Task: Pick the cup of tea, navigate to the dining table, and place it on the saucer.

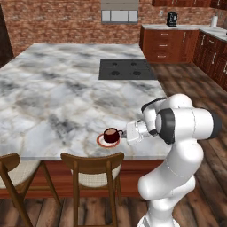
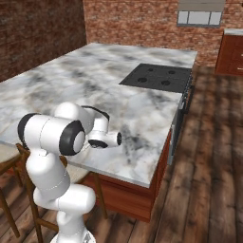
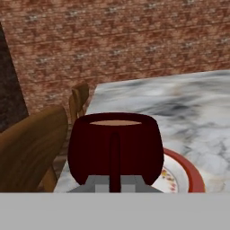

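Observation:
The cup of tea, dark maroon with light brown liquid, stands upright over the saucer, an orange-rimmed dish near the front edge of the marble dining table. My gripper reaches in from the right and is shut on the cup's side handle. In the hand view the cup is close in front, its handle between my gripper's tips. The saucer shows under it and to the right. Whether the cup's base touches the saucer I cannot tell.
Two wooden chairs are tucked under the table's front edge, just below the saucer. A black cooktop is set in the far right of the table. Dark wood cabinets line the back right wall.

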